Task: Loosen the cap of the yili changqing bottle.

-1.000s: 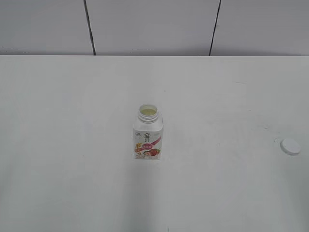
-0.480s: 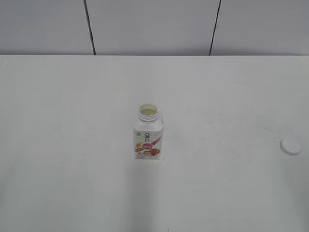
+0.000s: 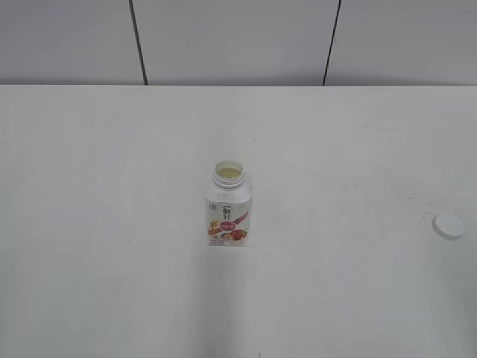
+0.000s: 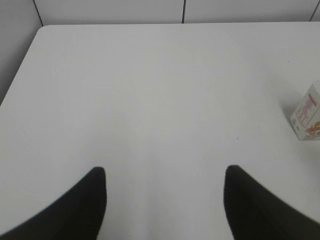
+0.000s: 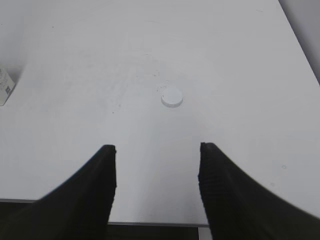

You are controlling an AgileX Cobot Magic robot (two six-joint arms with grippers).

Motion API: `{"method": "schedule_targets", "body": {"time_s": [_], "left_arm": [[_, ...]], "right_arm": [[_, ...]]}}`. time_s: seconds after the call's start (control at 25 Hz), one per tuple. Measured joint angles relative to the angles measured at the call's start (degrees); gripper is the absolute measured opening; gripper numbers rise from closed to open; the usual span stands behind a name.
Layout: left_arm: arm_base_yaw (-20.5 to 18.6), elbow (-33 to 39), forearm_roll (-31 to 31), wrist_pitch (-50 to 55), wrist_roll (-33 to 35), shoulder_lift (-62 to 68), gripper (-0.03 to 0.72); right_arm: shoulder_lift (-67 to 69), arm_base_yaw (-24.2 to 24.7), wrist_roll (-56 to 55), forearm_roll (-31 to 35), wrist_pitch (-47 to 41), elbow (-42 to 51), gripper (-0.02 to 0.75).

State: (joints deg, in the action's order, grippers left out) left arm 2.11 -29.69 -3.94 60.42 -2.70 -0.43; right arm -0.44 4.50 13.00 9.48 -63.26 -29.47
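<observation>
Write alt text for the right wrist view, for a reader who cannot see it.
A small white cap lies alone on the white table, ahead of the open right gripper, whose two dark fingers frame the bottom of the picture. A corner of the bottle shows at the left edge.

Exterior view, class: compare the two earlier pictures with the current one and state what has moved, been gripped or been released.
Nothing visibly changed. The bottle stands open and upright at the middle of the table, and the cap lies apart from it near the right edge, as before.
</observation>
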Motion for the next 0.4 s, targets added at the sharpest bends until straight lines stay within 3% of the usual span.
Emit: {"method": "schedule_targets", "body": {"time_s": [0.4], "left_arm": [[0.0, 0.0, 0.1, 0.0, 0.0, 0.0, 0.457]], "right_arm": [[0.0, 0.0, 0.0, 0.0, 0.0, 0.0, 0.427]]}}
